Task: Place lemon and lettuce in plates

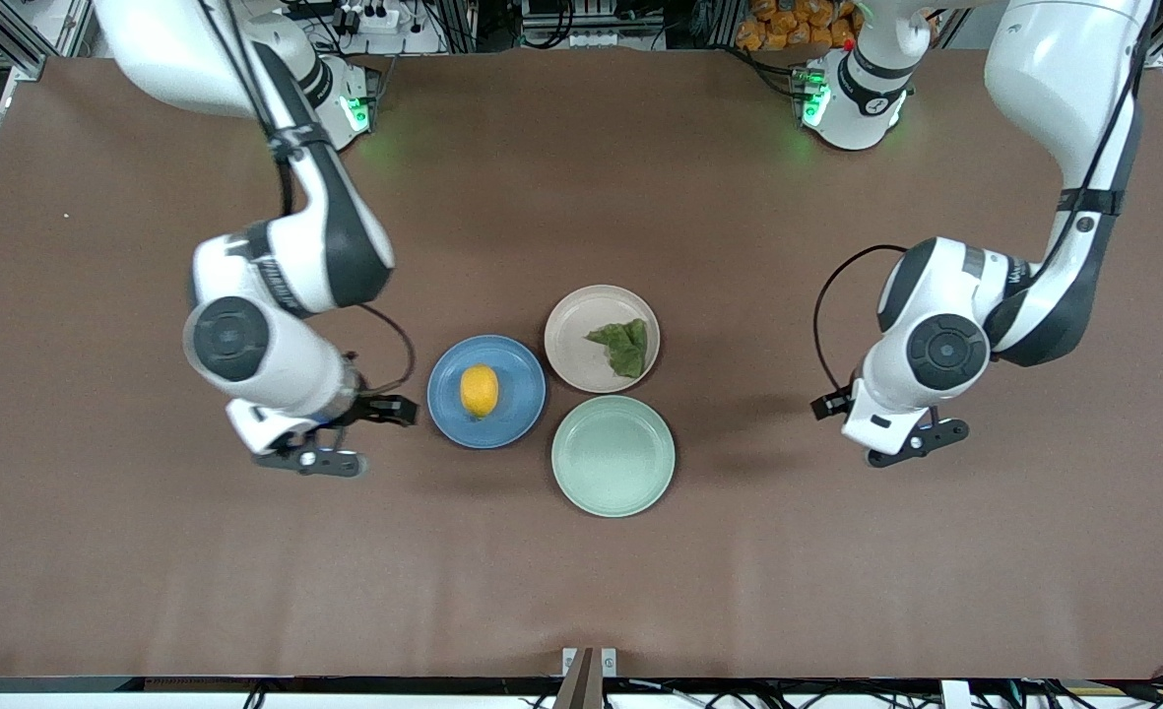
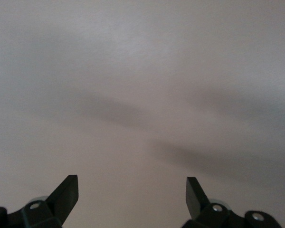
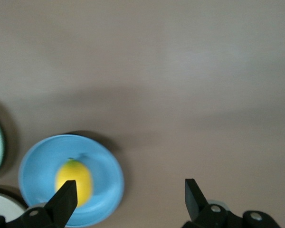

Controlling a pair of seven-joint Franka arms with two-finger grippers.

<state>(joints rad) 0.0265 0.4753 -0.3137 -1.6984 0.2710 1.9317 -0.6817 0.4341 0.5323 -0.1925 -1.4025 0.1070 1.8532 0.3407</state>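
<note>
Lemon (image 1: 479,390) in blue plate (image 1: 517,418), lettuce (image 1: 622,345) in beige plate (image 1: 571,340); both hands apparently spread.

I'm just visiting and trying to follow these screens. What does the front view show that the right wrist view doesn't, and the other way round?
Only the front view shows the lettuce lying in the beige-pink plate, the whole mint-green plate, and the left gripper over bare table. Only the right wrist view shows the right gripper close up, its fingers spread apart with nothing between them. Both show the lemon resting in the blue plate on the brown table.
</note>
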